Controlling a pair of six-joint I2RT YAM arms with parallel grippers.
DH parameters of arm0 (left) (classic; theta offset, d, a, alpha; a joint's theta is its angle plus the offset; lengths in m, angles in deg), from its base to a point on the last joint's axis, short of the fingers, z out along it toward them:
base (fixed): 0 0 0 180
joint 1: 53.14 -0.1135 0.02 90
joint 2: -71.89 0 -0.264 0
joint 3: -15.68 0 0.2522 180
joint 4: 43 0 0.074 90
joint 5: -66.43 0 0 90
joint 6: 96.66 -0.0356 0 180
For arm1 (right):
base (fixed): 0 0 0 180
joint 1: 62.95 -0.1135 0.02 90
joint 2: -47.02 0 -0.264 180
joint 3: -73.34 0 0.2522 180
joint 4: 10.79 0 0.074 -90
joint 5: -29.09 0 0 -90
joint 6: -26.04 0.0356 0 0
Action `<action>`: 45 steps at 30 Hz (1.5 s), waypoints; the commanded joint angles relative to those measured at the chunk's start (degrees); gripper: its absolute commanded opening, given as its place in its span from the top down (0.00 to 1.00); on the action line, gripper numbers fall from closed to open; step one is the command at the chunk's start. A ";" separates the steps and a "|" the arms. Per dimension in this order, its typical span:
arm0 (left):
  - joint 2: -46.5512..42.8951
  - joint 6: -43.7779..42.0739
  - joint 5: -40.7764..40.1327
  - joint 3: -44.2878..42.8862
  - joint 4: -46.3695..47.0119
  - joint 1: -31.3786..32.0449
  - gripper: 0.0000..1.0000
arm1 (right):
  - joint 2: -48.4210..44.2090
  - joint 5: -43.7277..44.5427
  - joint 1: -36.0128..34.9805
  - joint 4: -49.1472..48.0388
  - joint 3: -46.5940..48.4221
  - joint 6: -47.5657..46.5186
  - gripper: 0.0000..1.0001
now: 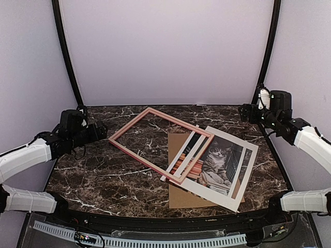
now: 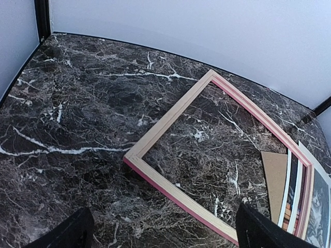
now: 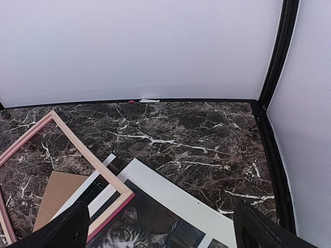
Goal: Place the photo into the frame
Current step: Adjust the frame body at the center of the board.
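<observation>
Two claws, my left claw (image 1: 101,132) and right claw (image 1: 243,112), hang spread wide and empty at the tabletop's (image 1: 93,175) left and right edges, probably to leave the pieces free. The photo (image 1: 220,163) lies near the right corner, apparently under a white mat (image 1: 249,155), on a brown backing board (image 1: 181,199). The frame (image 1: 142,160) encloses mostly bare marble, with one corner overlapping the photo.
</observation>
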 commanded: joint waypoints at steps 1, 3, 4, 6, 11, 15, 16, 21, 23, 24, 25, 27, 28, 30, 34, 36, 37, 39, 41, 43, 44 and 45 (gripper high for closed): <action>1.72 6.42 -1.80 0.32 -2.89 1.49 0.02 | 0.68 0.81 0.01 0.06 2.54 0.71 0.01; 3.21 8.85 -1.48 0.09 -3.80 2.35 0.03 | 0.81 0.49 -0.11 -0.02 2.33 1.04 0.01; 3.87 10.50 -1.06 0.00 -3.93 3.06 0.04 | 0.93 0.38 -0.29 -0.07 2.23 1.17 0.01; 6.07 12.70 -0.08 -0.46 -3.86 4.26 0.04 | 1.35 -0.03 -0.49 -0.22 2.05 1.52 0.01; 14.83 16.48 2.24 -3.50 -3.49 7.05 0.06 | 2.93 -0.89 -1.00 0.13 2.46 1.95 0.01; 21.83 18.77 4.25 -7.28 -3.11 9.29 0.07 | 3.06 -0.95 -1.28 0.31 2.41 2.06 0.01; 23.99 19.46 4.35 -8.72 -3.24 10.03 0.07 | 2.99 -1.07 -1.31 0.41 2.38 2.08 0.01; 31.67 19.66 3.55 -14.78 -7.09 12.75 0.08 | 2.39 -1.47 -1.49 0.38 2.12 2.16 0.01; 34.87 19.00 2.89 -17.85 -9.86 13.53 0.09 | 2.18 -1.79 -1.49 0.28 2.12 2.25 0.01; 36.92 18.82 2.39 -19.78 -10.79 13.76 0.09 | 2.20 -1.87 -1.52 0.24 2.12 2.30 0.01; 37.69 18.55 2.24 -20.52 -12.30 14.11 0.10 | 2.07 -1.99 -1.49 0.17 2.12 2.34 0.01; 39.75 18.52 2.50 -22.47 -13.17 14.58 0.12 | 1.87 -2.28 -1.58 -0.03 2.03 2.43 0.01; 40.85 18.58 2.65 -22.75 -13.33 14.64 0.13 | 1.80 -2.29 -1.58 -0.13 1.95 2.51 0.01; 42.28 18.91 3.20 -23.36 -13.57 14.88 0.17 | 1.72 -2.57 -1.57 -0.40 1.86 2.67 0.01; 44.16 19.47 3.84 -23.87 -13.64 15.12 0.26 | 1.54 -3.03 -1.58 -0.52 1.85 2.85 0.01; 44.90 19.48 3.83 -23.83 -13.57 15.14 0.30 | 1.41 -3.32 -1.58 -0.66 1.77 2.94 0.01; 45.34 19.27 3.72 -23.86 -13.61 15.12 0.34 | 1.35 -3.59 -1.58 -0.70 1.70 3.03 0.01; 45.80 18.88 3.38 -23.90 -13.77 15.09 0.40 | 1.20 -3.75 -1.58 -0.76 1.60 3.13 0.01; 45.68 18.12 2.62 -23.76 -14.30 15.09 0.46 | 1.11 -3.88 -1.58 -0.64 1.59 3.21 0.01; 44.98 17.05 1.21 -23.43 -15.03 15.07 0.51 | 0.84 -3.97 -1.58 -0.63 1.51 3.22 0.01; 44.71 16.07 0.78 -23.27 -15.54 14.90 0.53 | 0.63 -4.01 -1.58 -0.72 1.38 3.22 0.01; 44.06 15.55 0.39 -22.84 -15.69 14.76 0.55 | 0.56 -4.06 -1.58 -0.85 1.33 3.30 0.01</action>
